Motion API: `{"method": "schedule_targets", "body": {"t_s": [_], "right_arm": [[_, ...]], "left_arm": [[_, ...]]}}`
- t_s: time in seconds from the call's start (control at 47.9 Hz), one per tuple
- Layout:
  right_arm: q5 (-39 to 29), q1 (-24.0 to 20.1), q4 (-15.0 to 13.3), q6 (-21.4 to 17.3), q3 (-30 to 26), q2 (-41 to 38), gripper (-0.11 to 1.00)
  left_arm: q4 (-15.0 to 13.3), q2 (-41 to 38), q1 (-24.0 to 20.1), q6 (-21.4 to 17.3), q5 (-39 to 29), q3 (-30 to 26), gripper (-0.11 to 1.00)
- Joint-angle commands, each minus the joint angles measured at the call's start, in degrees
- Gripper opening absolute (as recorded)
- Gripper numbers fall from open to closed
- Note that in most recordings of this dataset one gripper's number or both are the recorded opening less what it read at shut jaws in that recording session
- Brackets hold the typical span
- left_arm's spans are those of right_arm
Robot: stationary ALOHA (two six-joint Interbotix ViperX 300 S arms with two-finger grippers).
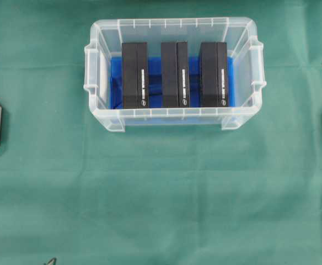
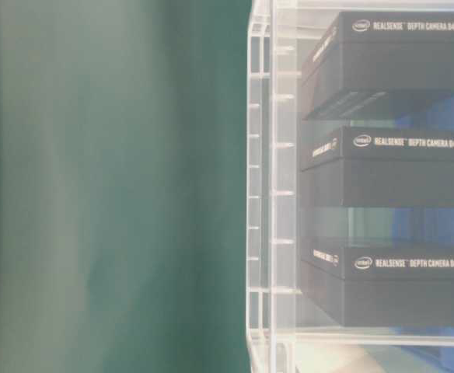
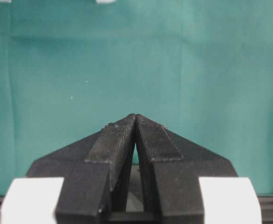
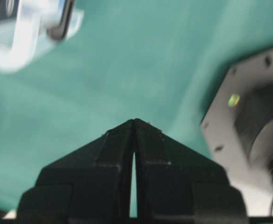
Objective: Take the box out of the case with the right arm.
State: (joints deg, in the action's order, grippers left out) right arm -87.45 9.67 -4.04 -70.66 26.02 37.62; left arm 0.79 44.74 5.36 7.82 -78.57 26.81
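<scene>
**Right claw pinched together, well clear of the case and its three boxes**

The right claw (image 4: 134, 122) has its two pointed tips pressed together with nothing between them, hanging over bare green cloth (image 4: 127, 70). The right wrist view is smeared with motion blur. In that view a corner of the clear case (image 4: 29, 32) sits at the upper left, well apart from the tips, and a grey mounting plate (image 4: 230, 126) with a small green light lies to the right. So the case lies ahead and to the left of this claw as its own camera sees it.

The left claw (image 3: 135, 116) is likewise closed on nothing, its tips meeting over plain cloth, with only two white slivers of something at the top edge of its view.

In the overhead view neither claw shows; only dark arm parts appear at the left and right edges. The case (image 1: 175, 118) stands on the desk in the upper middle, its long side running left to right. Inside, on the blue bottom, three black boxes stand side by side with gaps between them: the left box (image 1: 134, 74), the middle box (image 1: 175, 74) and the right box (image 1: 213, 74). Each box's long axis runs across the case's short width, from front wall to back wall.

The right box seems the nearest to the right arm's side. I judge the coming move needs the claw spread and turned so it closes across a box's narrow width.
</scene>
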Motion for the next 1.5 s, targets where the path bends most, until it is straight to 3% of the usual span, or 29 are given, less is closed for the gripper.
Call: {"method": "schedule_targets", "body": {"t_s": [0.0, 0.104, 0.209, 0.793, 0.898, 1.044, 1.148, 1.211, 1.483], "right_arm": [[1.0, 5.4, 0.0, 4.5, -1.7, -1.1, 0.01], [1.1, 9.7, 0.5, 7.7, -2.1, -2.7, 0.01], [1.2, 11.3, 0.6, 8.3, -2.5, -4.1, 0.01], [1.7, 11.4, 0.4, 7.8, -1.1, -4.4, 0.02], [1.7, 11.5, -0.4, 6.9, -0.7, -4.5, 0.21], [1.6, 11.5, -1.7, 4.7, -0.6, -4.6, 0.68], [1.5, 11.5, -1.8, 4.7, -0.6, -4.6, 0.92], [1.6, 11.5, -1.9, 4.7, -0.6, -4.6, 0.95], [1.3, 11.5, -2.1, 4.5, -0.6, -4.6, 0.93]], "left_arm": [[0.2, -0.3, 0.2, 0.0, 0.3, -1.4, 0.02], [0.2, -0.3, 0.2, 0.0, 0.3, -1.4, 0.02], [0.2, -0.2, 0.2, 0.0, 0.2, -1.4, 0.02], [0.2, -0.3, 0.2, 0.0, 0.0, -1.4, 0.02], [0.2, -0.3, 0.1, 0.0, 0.0, -1.4, 0.02], [0.2, -0.3, 0.2, 0.1, 0.0, -1.4, 0.02], [0.2, -0.3, 0.2, 0.0, 0.0, -1.3, 0.02], [0.2, -0.3, 0.2, 0.0, 0.0, -1.4, 0.02], [0.2, -0.3, 0.1, 0.1, -0.2, -1.4, 0.02]]}}
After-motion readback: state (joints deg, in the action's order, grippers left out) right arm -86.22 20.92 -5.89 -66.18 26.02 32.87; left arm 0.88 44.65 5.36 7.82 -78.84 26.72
